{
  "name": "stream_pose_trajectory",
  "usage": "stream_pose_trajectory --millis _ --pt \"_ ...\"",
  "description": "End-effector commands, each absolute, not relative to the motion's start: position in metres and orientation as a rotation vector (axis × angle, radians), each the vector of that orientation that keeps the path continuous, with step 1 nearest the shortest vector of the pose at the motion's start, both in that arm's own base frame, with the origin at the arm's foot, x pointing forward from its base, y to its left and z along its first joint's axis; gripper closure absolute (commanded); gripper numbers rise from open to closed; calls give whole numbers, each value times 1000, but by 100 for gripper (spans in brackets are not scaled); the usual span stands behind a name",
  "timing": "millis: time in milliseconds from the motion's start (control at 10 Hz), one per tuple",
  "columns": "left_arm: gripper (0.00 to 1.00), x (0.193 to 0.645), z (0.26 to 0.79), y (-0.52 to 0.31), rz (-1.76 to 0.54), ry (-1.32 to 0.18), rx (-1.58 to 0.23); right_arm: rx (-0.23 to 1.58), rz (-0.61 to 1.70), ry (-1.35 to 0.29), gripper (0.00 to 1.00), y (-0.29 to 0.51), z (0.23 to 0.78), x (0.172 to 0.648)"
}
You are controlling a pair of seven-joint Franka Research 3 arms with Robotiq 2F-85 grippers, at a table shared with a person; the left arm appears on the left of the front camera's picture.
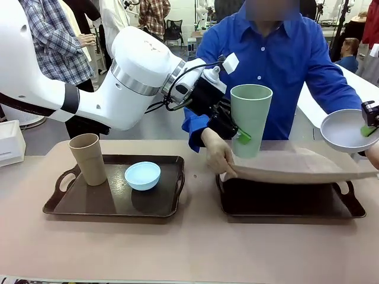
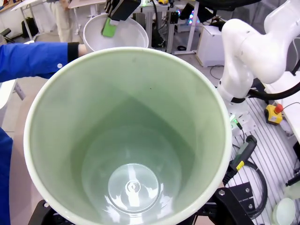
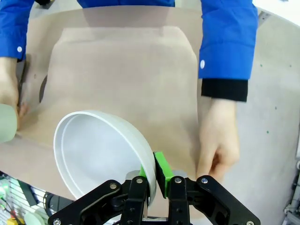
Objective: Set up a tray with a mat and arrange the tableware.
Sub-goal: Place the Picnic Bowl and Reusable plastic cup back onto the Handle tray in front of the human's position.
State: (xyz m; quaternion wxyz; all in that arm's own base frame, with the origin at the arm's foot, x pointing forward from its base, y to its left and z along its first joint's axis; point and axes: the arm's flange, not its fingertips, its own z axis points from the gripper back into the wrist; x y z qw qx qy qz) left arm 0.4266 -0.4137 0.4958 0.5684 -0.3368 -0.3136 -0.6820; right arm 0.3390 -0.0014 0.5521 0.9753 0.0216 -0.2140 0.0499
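Note:
My left gripper (image 1: 241, 135) is shut on the pale green cup (image 1: 251, 118) and holds it upright in the air above the right tray's (image 1: 290, 201) left end; the left wrist view looks down into the cup (image 2: 131, 140). At the far right my right gripper (image 1: 370, 121) is shut on the rim of the white bowl (image 1: 346, 130), which hangs tilted above the mat (image 3: 122, 79); its pads (image 3: 161, 168) pinch the bowl's (image 3: 98, 154) wall. The person's hands (image 1: 218, 155) hold the tan mat (image 1: 302, 165) over the right tray. The tan cup (image 1: 89, 158) and the light blue bowl (image 1: 142, 175) stand on the left tray (image 1: 112, 204).
The two dark brown trays lie side by side on a beige table cover (image 1: 189, 248). The person in a blue shirt (image 1: 278, 65) leans over the far edge, one hand (image 3: 218, 140) at each end of the mat. A white box (image 1: 10, 142) sits at the table's left edge.

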Motion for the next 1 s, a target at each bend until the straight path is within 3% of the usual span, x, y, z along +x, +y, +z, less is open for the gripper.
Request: stream_pose_trajectory --millis 0,900 --pt "60 427 498 -414 -1604 -743 -793 43 103 -436 100 -1 552 339" --pt "60 427 498 -414 -1604 -743 -793 43 103 -436 100 -1 552 339"
